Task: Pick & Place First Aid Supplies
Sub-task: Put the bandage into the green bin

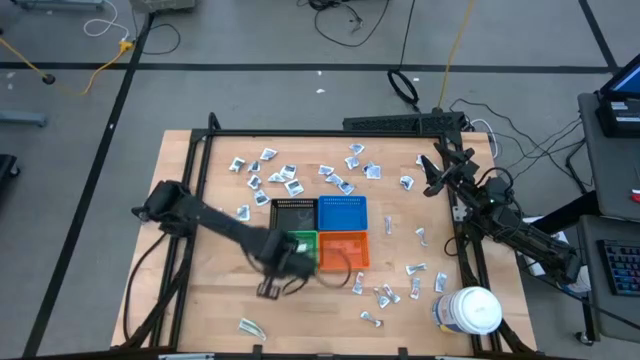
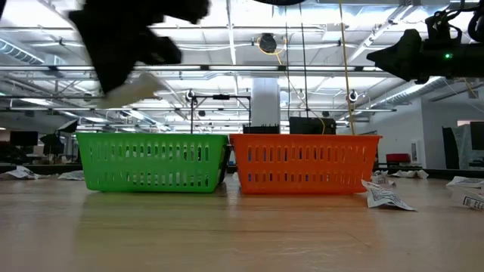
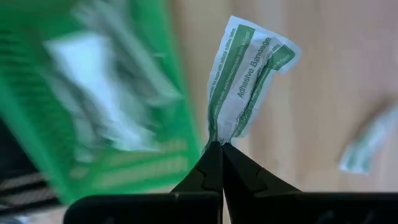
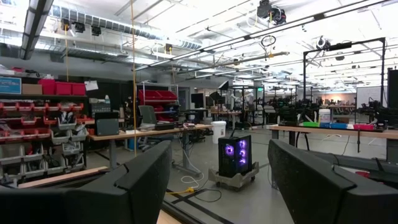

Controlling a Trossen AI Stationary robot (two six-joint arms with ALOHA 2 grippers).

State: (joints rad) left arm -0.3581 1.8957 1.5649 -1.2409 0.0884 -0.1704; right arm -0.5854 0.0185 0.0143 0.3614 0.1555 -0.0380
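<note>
The bandage packet (image 3: 249, 78) is pinched by one end in the left gripper (image 3: 221, 146), its length sticking straight out from the fingertips. It hangs beside the green bin (image 1: 303, 246), at its near edge, so the drop looks a short way off. Other packets (image 1: 345, 180) lie scattered around. The right gripper (image 4: 217, 186) waits spread wide at the table's far right.

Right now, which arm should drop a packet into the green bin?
Left. The left gripper is shut on an adhesive bandage packet beside the green bin; the right gripper hangs open and empty at the table's right edge.
</note>
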